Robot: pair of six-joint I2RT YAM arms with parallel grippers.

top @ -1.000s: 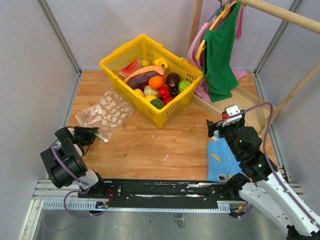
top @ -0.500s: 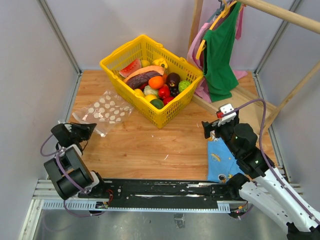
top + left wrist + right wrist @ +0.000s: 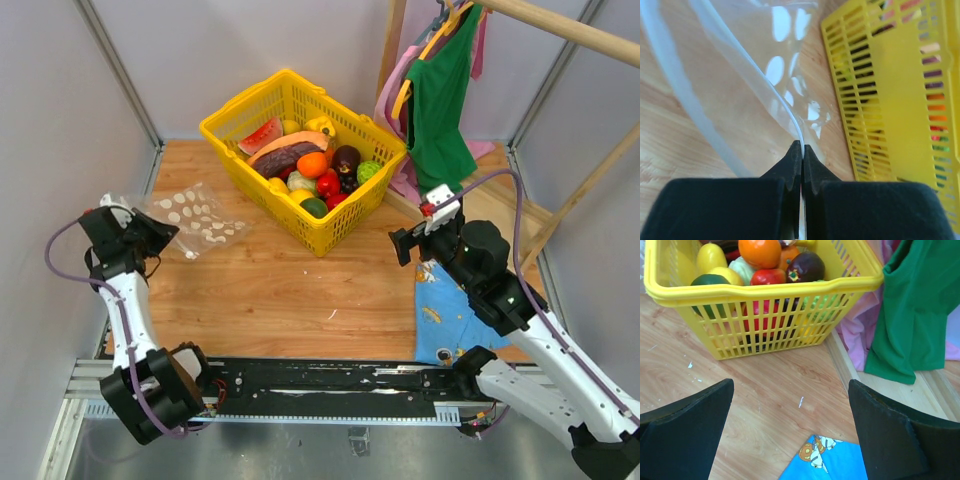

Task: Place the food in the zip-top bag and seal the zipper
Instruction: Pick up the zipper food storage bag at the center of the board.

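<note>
On a pale wooden tabletop, boxed in by plain grey walls, a yellow plastic mesh basket stands at the far middle. It is heaped with glossy toy food: orange, red, green, purple and yellow pieces.

To its left, the clear zip-top bag printed with pale round dots is held up off the wood at one edge, apart from the basket. The left gripper has its black fingers pressed together on the bag's near edge. The thin pale zipper curves away beside the pinch.

The right gripper hangs near the basket with its jaws spread wide and nothing between them.

A blue patterned cloth lies at the near right. A green garment hangs from a wooden rail behind it.
</note>
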